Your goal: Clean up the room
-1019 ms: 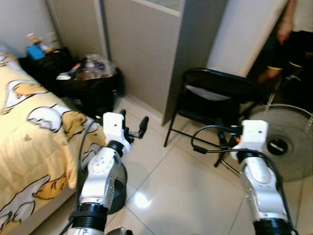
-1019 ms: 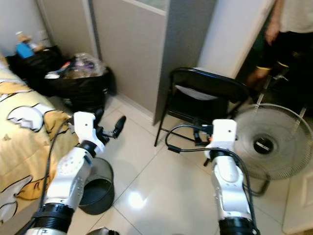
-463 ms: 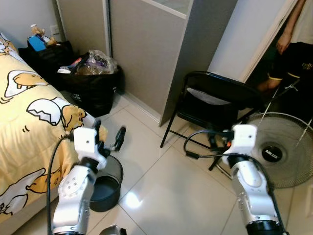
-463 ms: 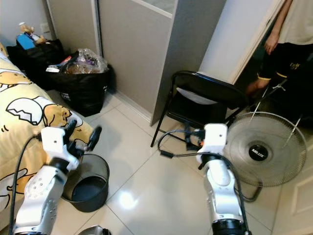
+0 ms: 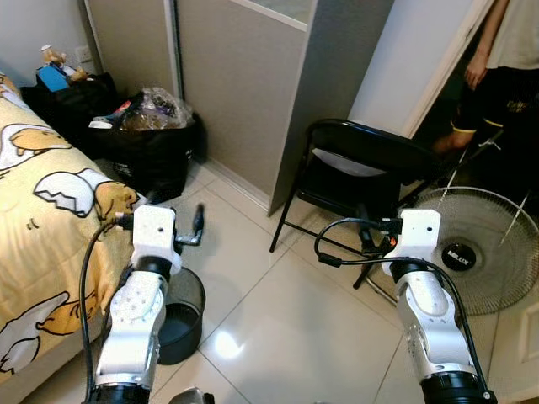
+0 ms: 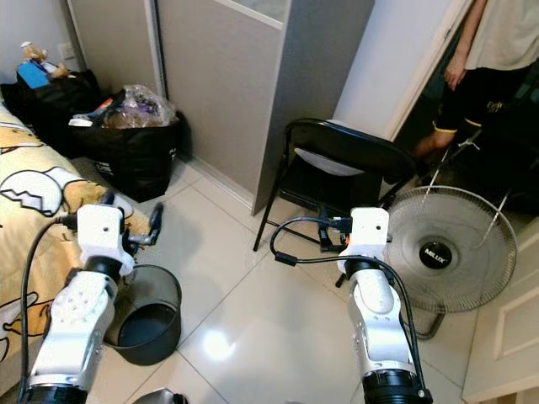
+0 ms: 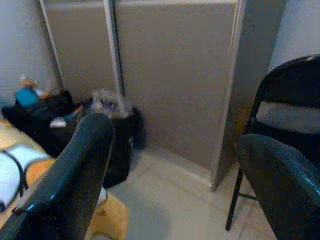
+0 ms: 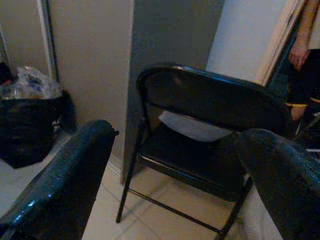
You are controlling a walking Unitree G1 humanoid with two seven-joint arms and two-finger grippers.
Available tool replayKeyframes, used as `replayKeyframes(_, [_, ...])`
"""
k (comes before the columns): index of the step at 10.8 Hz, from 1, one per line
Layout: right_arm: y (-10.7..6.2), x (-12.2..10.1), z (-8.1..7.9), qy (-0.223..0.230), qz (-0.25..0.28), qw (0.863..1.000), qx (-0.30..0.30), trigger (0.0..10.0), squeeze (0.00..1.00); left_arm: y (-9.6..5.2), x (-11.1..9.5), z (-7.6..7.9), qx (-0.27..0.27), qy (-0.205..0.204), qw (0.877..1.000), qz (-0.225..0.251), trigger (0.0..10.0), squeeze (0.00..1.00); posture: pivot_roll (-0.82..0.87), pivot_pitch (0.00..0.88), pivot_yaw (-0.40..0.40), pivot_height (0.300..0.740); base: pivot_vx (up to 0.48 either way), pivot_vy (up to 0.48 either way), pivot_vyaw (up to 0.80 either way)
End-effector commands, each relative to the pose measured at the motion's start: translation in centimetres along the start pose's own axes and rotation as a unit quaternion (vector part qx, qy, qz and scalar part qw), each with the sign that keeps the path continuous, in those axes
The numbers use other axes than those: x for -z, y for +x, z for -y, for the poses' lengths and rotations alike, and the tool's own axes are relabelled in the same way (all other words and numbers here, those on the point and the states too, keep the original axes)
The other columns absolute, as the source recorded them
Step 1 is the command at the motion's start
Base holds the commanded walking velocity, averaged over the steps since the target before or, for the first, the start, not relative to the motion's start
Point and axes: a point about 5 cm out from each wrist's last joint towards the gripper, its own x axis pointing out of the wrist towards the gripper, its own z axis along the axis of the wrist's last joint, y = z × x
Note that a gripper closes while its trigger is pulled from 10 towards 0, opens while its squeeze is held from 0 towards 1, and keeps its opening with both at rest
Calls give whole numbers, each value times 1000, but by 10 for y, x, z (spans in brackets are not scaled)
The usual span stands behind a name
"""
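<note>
Camera view has barely shifted since 0.5 s ago. Lower left: bin [image 5: 181,324] seen under L gripper [image 5: 160,225], fingers apart, nothing held. R gripper [image 8: 175,175] also spread, facing chair [image 5: 370,168] at centre. Trash bag [image 5: 152,139] seen upper left.

light: bright, even indoor | glare: spot on floor tiles [image 5: 226,343] | wrist views: dimmer, soft, fingers [image 7: 75,170] blurred

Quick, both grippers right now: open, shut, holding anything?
Left gripper: open, holding nothing.
Right gripper: open, holding nothing.
</note>
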Motion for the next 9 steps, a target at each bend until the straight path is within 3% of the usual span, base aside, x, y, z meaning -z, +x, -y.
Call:
replayKeyframes(1, [1, 0, 7, -6, 3, 1000, 11, 10000, 0, 5, -3, 4, -3, -17, 1000, 6, 10000, 0, -58, 0, -75, 725, 0, 0, 0])
replayKeyframes(4, [4, -2, 8, -5, 6, 1000, 17, 10000, 0, 10, 0, 6, -13, -28, 1000, -4, 10000, 0, -67, 0, -69, 725, 0, 0, 0])
replayKeyframes(6, [7, -2, 11, -1, 6, 1000, 17, 10000, 0, 11, 3, 13, 5, -40, 999, -12, 10000, 0, -74, 0, -61, 725, 0, 0, 794])
replayKeyframes(8, [5, 0, 14, 8, 2, 1000, 22, 10000, 0, 11, 5, 26, 61, -63, 996, -26, 10000, 0, -83, 0, -52, 725, 0, 0, 781])
replayKeyframes(9, [4, 3, 14, 10, -2, 1000, 28, 10000, 0, 13, 5, 27, 64, -55, 996, -26, 10000, 0, -89, 0, -41, 725, 0, 0, 781])
